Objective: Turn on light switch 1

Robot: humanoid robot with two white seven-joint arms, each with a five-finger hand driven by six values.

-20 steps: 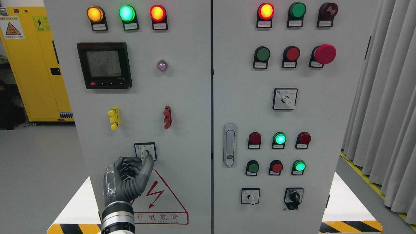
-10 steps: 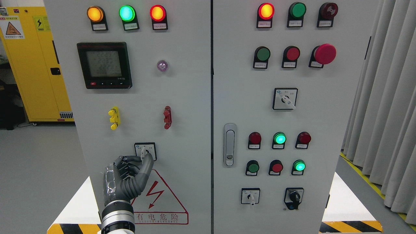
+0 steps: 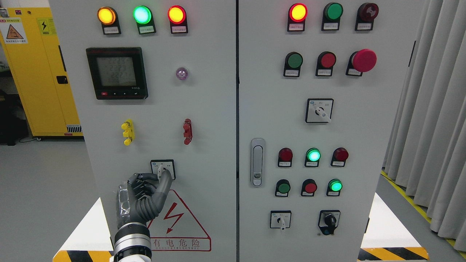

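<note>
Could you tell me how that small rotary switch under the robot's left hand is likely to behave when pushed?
The rotary switch looks panel-mounted, so it should probably turn, not shift. Its small white lever may slip between the left hand's fingers. It likely clicks between marked positions.

Change at the rotary switch, lower part of the left cabinet door.
The left hand (image 3: pixel 145 198) has shifted slightly, its wrist now leaning a little more toward the door's left edge; thumb and forefinger pinch the white knob of the light switch (image 3: pixel 162 169), whose knob has tipped from near vertical to a slight rightward tilt. The meter display (image 3: pixel 116 72) digits differ.
</note>
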